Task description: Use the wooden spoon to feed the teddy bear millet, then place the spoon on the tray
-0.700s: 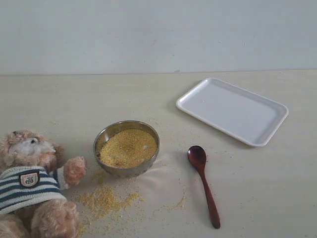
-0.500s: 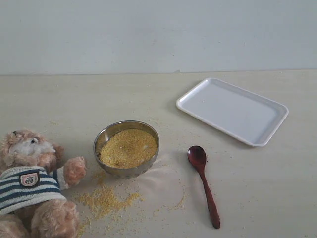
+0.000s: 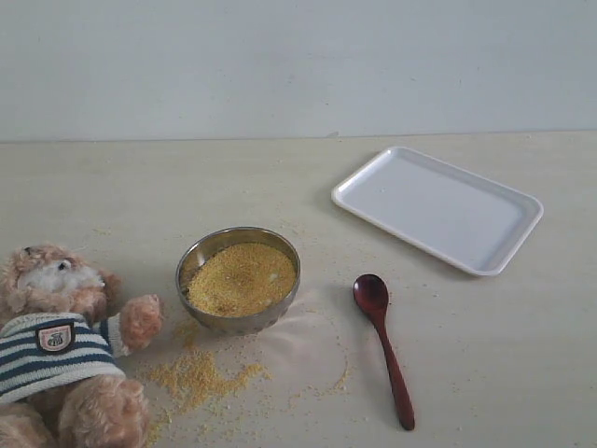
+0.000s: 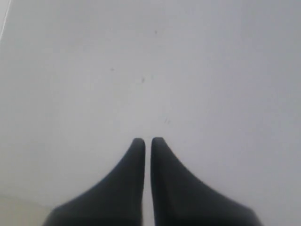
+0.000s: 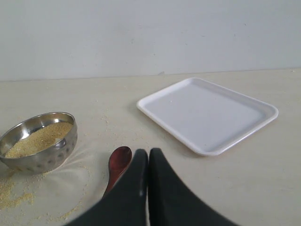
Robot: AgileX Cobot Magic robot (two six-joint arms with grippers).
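Observation:
The teddy bear (image 3: pixel 61 350) in its striped sweater sits at the front left. Beside it stands a steel bowl (image 3: pixel 239 279) heaped with millet (image 3: pixel 242 277); more millet (image 3: pixel 194 376) lies spilled in front of the bowl. The wooden spoon (image 3: pixel 383 343) lies on the table right of the bowl, its handle toward the front. The white tray (image 3: pixel 437 207) rests at the back right. Neither arm shows in the exterior view. My right gripper (image 5: pixel 148 150) is shut and empty, held level well above the table. My left gripper (image 4: pixel 147 140) is shut and faces a plain pale surface.
The bowl (image 5: pixel 38 141) and the tray (image 5: pixel 207 114) show in the right wrist view on either side of the gripper. A pale wall runs along the back of the table (image 3: pixel 140 187). Scattered grains ring the bowl's base.

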